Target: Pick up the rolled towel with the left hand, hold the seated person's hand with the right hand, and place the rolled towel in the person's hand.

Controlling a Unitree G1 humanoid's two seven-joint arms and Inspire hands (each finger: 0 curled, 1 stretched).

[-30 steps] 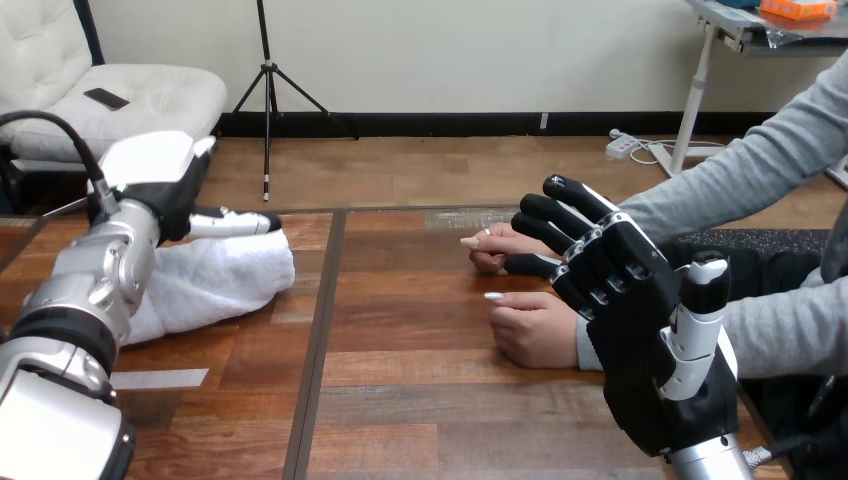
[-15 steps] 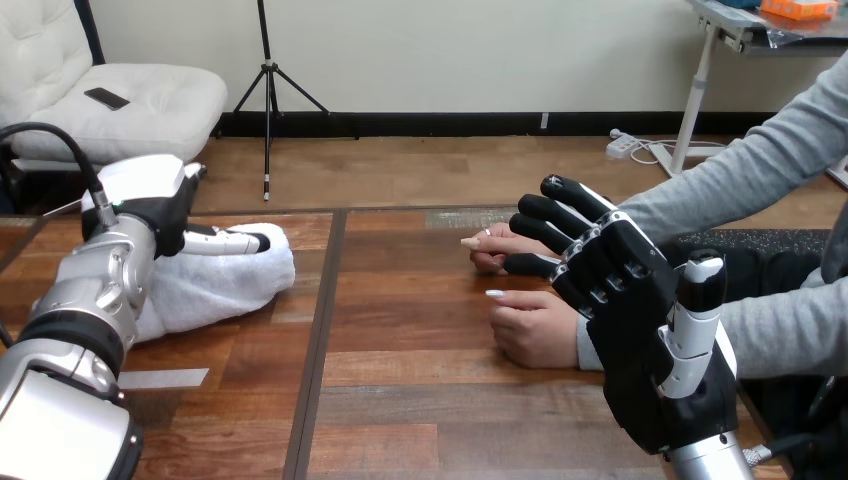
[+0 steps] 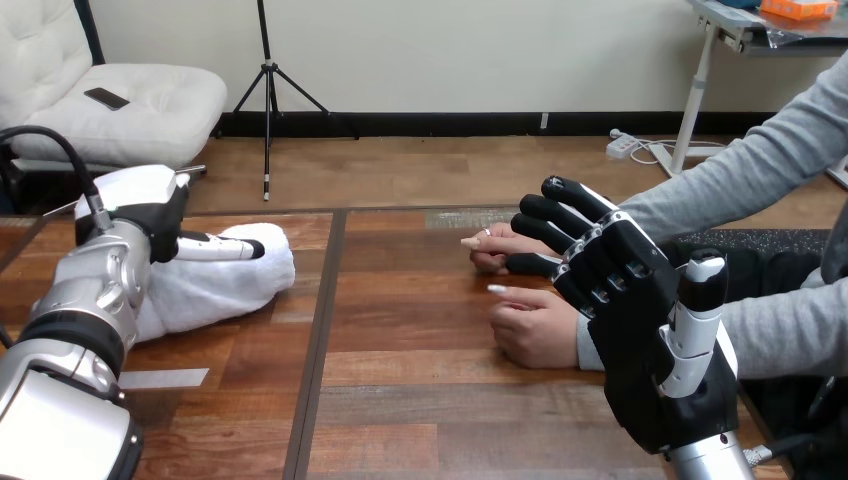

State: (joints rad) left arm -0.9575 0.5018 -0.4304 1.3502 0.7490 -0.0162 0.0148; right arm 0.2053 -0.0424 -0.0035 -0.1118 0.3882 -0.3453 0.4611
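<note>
I count one towel [image 3: 215, 285] on one table [image 3: 420, 400]. Two robot hands: the left hand [image 3: 150, 205] at the towel, the right hand [image 3: 640, 330] well right of it. Two hands of the person lie between the towel and the right hand, a nearer hand [image 3: 535, 325] and a farther hand [image 3: 492, 250].

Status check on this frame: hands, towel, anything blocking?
Left hand on rolled towel, grip unconfirmed; towel on table. Right hand open beside the person's hands, holding neither. The person's hands are in the way between the right hand and the towel.
</note>
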